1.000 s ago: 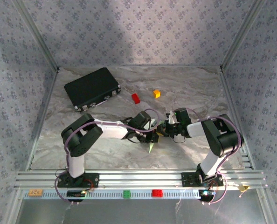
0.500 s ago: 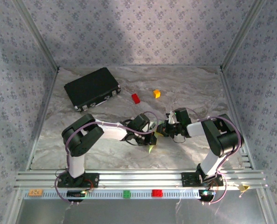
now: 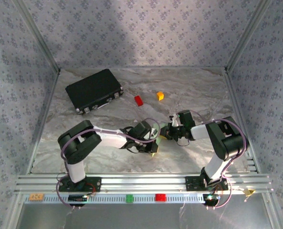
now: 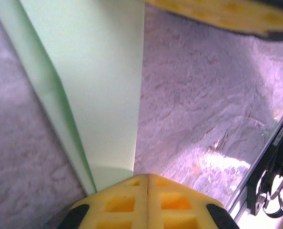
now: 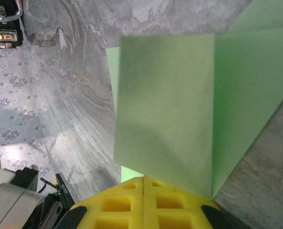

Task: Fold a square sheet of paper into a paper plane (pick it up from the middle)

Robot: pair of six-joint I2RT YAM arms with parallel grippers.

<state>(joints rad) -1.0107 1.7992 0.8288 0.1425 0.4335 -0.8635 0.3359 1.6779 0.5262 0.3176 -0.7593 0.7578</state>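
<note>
The square sheet of paper [image 4: 98,95], pale green and folded into layers with a long crease, lies on the marble table. In the left wrist view it runs from the top left down under my left gripper [image 4: 147,177]. That gripper's yellow fingers are shut, with their tips over the paper's near end. My right gripper [image 5: 144,179] is shut on the paper [image 5: 246,95], and one flap rises in front of its fingers. From above, the left gripper [image 3: 152,149] and right gripper [image 3: 164,134] meet mid-table and hide most of the paper. The right gripper's finger [image 4: 217,14] crosses the top of the left wrist view.
A black case [image 3: 94,89] lies at the back left, and it also shows in the right wrist view [image 5: 5,24]. A red block [image 3: 138,100] and an orange block [image 3: 160,95] sit behind the grippers. The aluminium rail [image 3: 141,183] runs along the near edge.
My left gripper has slid toward the near edge along the paper, covering part of the green tip that showed before. The right gripper has stayed where it was.
</note>
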